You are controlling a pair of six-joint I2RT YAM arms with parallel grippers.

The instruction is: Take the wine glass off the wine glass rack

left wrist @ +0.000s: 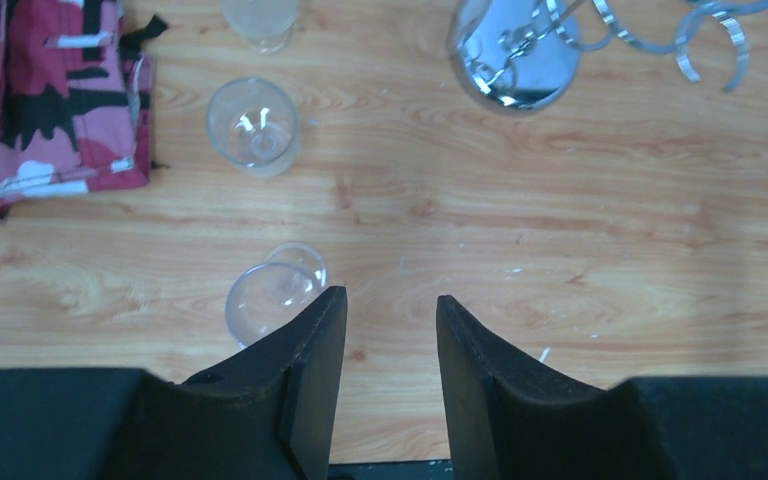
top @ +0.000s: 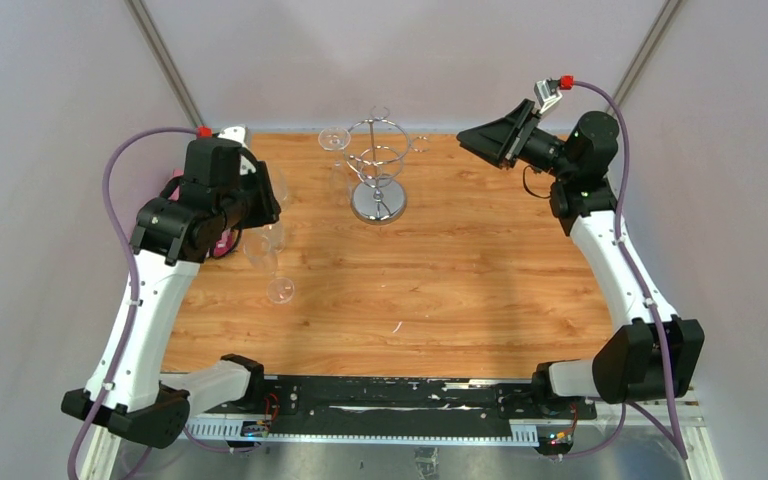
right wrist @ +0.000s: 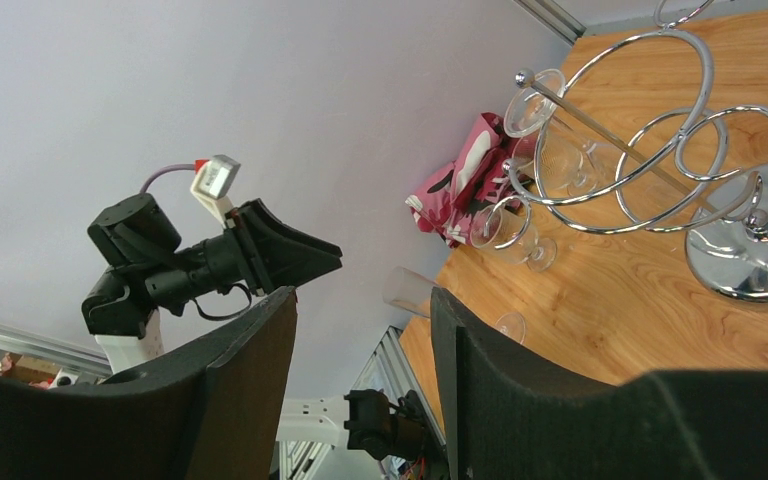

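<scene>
Left tool [left wrist: 390,295] hangs released over the tabletop [top: 480,280], its two black fingers parted with only bare wood showing in the gap. The right tool [right wrist: 362,295] is likewise released, jaws apart with nothing between them, raised and aimed sideways across the wood. Ahead of the left tool and off to its right stands the wine glass rack [left wrist: 515,50], its shiny disc base flat on the wood and its wire rings spreading farther right. From the right tool the same rack lies ahead and to the right, well apart from the fingers. Ahead of the left tool and far to its left lies a pink, black and white camouflage cloth [left wrist: 60,100]. One wine glass [right wrist: 570,160] hangs upside down from a ring on the side of the rack toward the left tool, foot in the wire, bowl below. Three loose glasses stand on the left tool's left side. The nearest glass [left wrist: 260,300] appears just beside the left fingertip and partly hidden by it, but is well below it, not touching. The middle glass [left wrist: 252,125] stands farther ahead, and the far glass [left wrist: 260,15] beyond that is cut off at the edge of view.
</scene>
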